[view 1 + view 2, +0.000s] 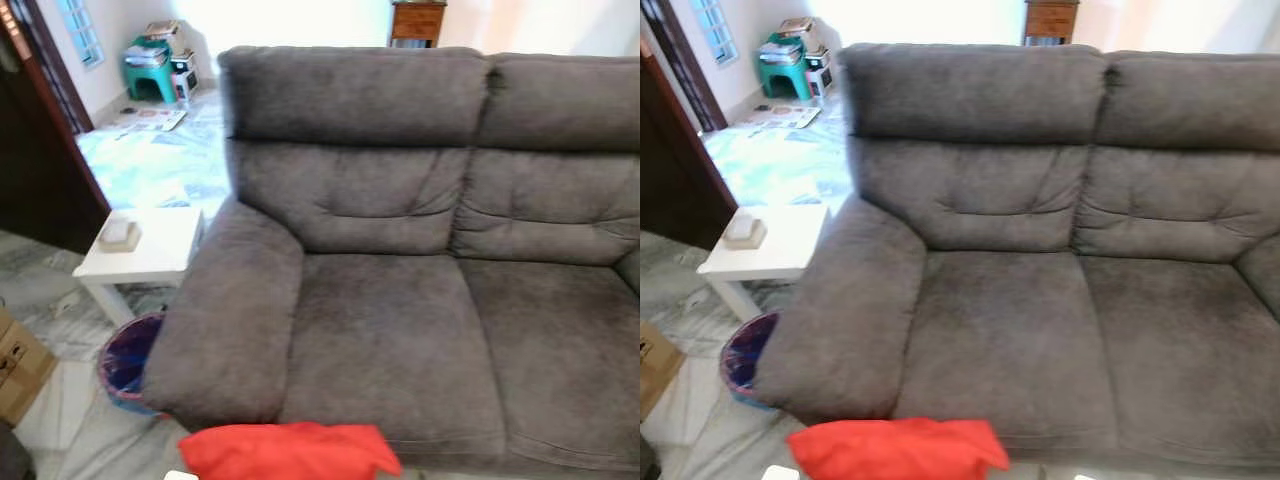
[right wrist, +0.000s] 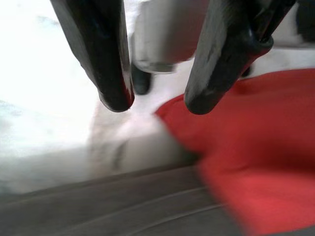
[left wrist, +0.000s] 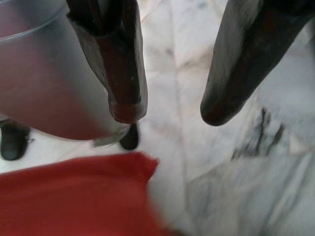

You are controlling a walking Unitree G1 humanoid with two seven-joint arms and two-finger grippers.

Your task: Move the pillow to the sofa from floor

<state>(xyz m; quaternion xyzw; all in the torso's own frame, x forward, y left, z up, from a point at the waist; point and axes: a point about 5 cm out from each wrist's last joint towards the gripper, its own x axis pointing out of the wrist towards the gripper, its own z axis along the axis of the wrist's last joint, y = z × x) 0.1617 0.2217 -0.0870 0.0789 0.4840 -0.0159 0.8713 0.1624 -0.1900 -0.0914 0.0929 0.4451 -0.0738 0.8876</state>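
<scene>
My left gripper (image 3: 167, 110) and right gripper (image 2: 155, 101) hover open and empty beside the red pillow (image 1: 290, 450), flanking it for lifting onto the sofa (image 1: 400, 330).

Home living room — big grey suede-like two-seat sofa (image 1: 420, 260) on pale marble-tile floor (image 1: 60, 420), small white side table (image 1: 150, 250) beside its armrest, purple-lined waste bin (image 1: 128, 358) below, green plastic stool (image 1: 150, 70) with clutter behind.

The 2 head views look forward and down at the grey sofa (image 1: 400, 250), close in. Each wrist view looks along its black fingers (image 3: 118, 73) at marble floor (image 3: 221, 187). All 4 share the red pillow (image 1: 290, 450).
</scene>
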